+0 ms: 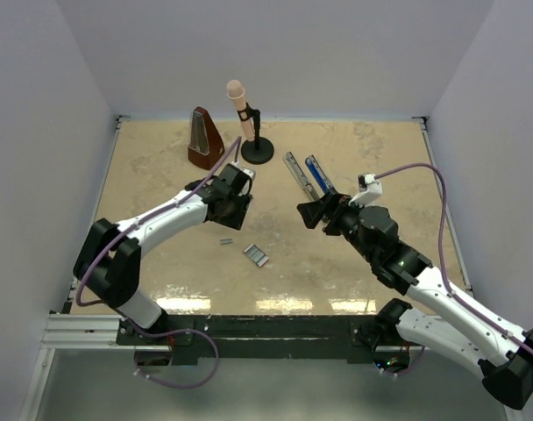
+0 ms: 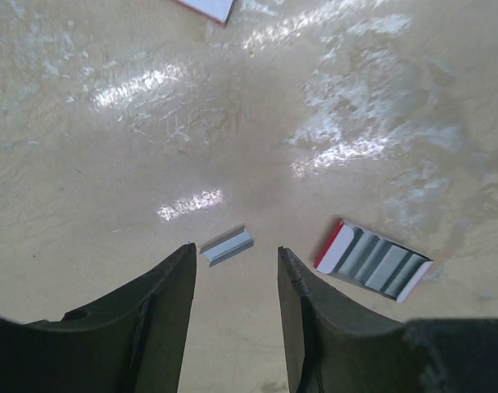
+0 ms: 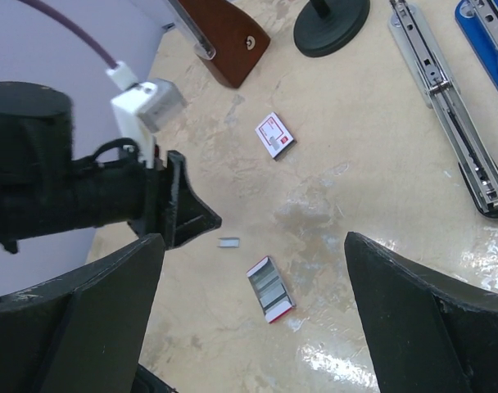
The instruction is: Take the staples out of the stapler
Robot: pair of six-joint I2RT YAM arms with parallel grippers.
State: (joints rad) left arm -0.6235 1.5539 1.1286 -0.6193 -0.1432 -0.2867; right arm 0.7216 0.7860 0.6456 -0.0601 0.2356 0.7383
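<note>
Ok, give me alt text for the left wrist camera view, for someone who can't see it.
A short silvery-grey ribbed staple strip lies on the glossy beige table, seen between the tips of the open black left pincer. To its right sits a small red-and-white tray holding more grey strips.

Plain pale walls (image 1: 275,53) are enclosing a glossy beige worktop (image 1: 161,158), apparently reflecting overhead light near the frame's bottom.
</note>
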